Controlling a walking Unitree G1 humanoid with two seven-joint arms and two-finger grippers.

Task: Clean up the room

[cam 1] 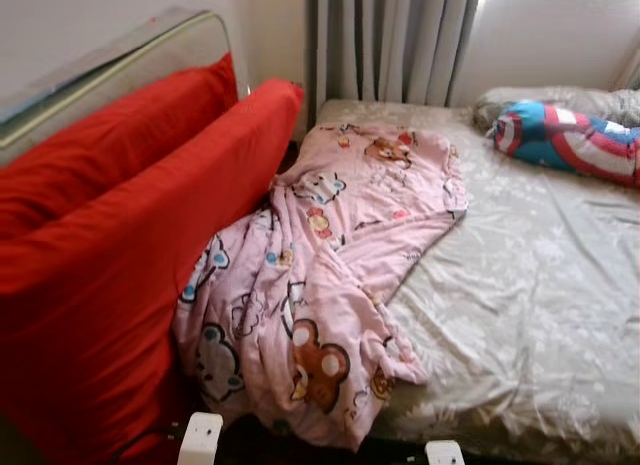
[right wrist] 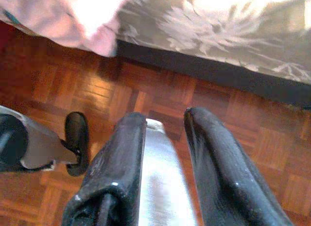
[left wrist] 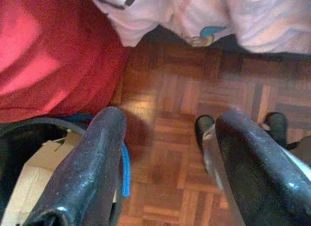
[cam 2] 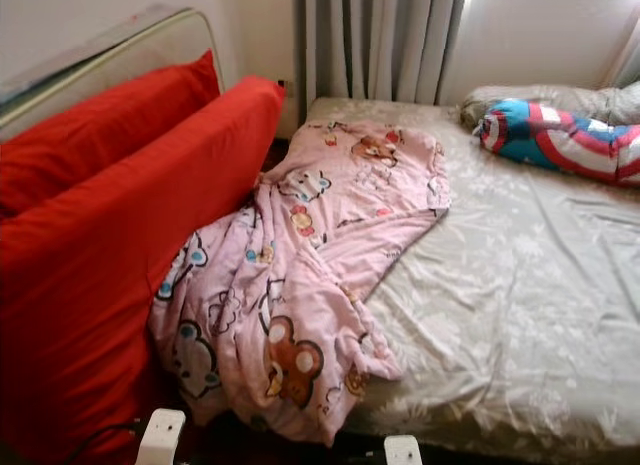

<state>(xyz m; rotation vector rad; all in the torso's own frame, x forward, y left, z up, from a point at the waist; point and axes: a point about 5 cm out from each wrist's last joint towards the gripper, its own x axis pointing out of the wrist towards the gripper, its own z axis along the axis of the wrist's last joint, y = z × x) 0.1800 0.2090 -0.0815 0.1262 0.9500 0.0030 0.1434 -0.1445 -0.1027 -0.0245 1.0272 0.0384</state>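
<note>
A pink cartoon-print blanket (cam 1: 320, 275) lies crumpled across the left side of the bed (cam 1: 530, 285) and hangs over its front edge. A blue, red and white shield-print pillow (cam 1: 570, 135) rests at the bed's far right. Both arms hang low by the bed's front edge. In the left wrist view my left gripper (left wrist: 170, 119) is open over the parquet floor (left wrist: 170, 153), with the blanket's hem (left wrist: 194, 17) beyond it. My right gripper (right wrist: 163, 116) is open above the floor, holding nothing, near the bed's edge (right wrist: 218, 36).
Two big red cushions (cam 1: 130, 255) lean against a padded headboard (cam 1: 110, 70) on the left. Grey curtains (cam 1: 390, 40) hang behind the bed. A cardboard box (left wrist: 34, 182) sits in a black bin by the red cushion, with a blue cable beside the bin.
</note>
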